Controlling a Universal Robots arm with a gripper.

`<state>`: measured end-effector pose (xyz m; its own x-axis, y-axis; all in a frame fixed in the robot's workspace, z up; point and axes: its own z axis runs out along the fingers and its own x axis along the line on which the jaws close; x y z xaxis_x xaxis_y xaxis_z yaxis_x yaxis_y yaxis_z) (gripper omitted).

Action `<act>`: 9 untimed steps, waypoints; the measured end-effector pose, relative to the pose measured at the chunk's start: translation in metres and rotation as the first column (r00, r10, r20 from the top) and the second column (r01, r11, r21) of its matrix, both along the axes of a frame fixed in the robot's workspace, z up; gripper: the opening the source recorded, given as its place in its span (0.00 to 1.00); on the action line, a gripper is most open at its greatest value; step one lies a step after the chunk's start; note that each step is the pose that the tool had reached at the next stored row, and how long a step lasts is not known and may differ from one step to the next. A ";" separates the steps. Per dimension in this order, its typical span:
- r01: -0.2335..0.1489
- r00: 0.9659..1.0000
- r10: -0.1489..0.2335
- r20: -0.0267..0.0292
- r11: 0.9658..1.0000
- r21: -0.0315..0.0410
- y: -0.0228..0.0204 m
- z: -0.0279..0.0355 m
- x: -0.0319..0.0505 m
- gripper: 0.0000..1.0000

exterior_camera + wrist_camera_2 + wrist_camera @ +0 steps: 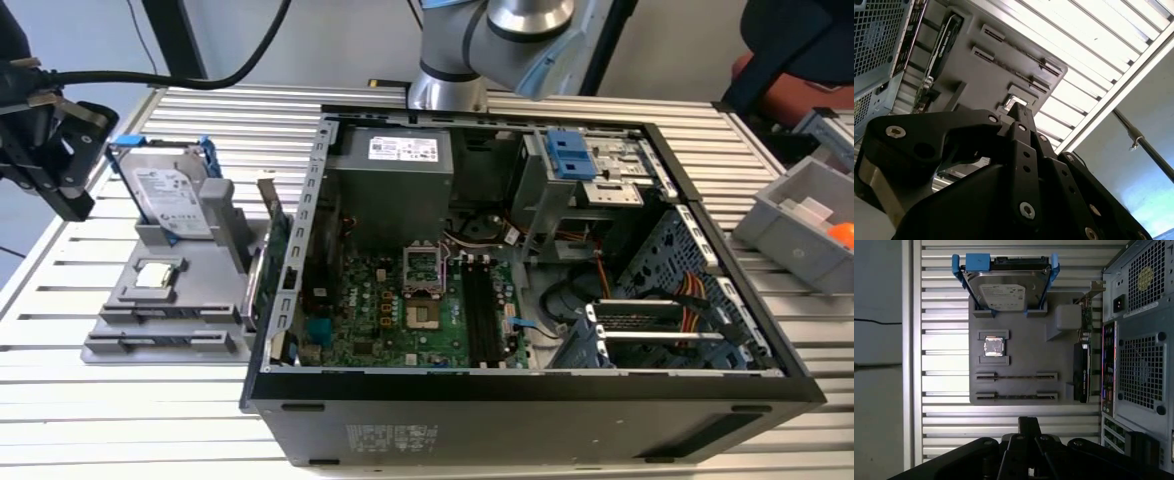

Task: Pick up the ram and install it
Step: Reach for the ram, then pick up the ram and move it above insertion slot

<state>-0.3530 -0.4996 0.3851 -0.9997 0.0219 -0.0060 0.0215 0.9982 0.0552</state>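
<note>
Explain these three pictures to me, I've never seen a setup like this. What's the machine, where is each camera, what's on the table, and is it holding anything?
This is a single robot arm with a pincer at its end. The exterior view comes from a camera standing off the arm. Both wrist views come from cameras riding on the arm, so the black pincer shows close up.

On the slatted table stand an open computer case and, on the exterior view's left, a grey holder tray. The tray carries a hard drive, a small silvery processor chip, an upright green card and what look like two ram sticks set edge-on.

The pincer looks shut and holds nothing. It hangs near the tray.
</note>
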 end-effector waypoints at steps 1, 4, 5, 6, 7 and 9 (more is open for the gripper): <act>0.000 1.000 0.000 0.000 1.000 0.000 0.0000 0.0000 0.0000 0.00; 0.000 1.000 0.000 0.000 1.000 0.000 0.0000 0.0000 0.0000 0.00; 0.000 1.000 0.000 0.000 1.000 0.000 0.0000 0.0000 0.0000 0.00; 0.000 1.000 0.000 0.000 1.000 0.000 0.0000 0.0000 0.0000 0.00; 0.000 1.000 0.000 0.000 1.000 -0.001 0.0000 0.0001 0.0000 0.00; 0.000 1.000 0.000 0.000 1.000 -0.001 0.0000 0.0000 0.0000 0.00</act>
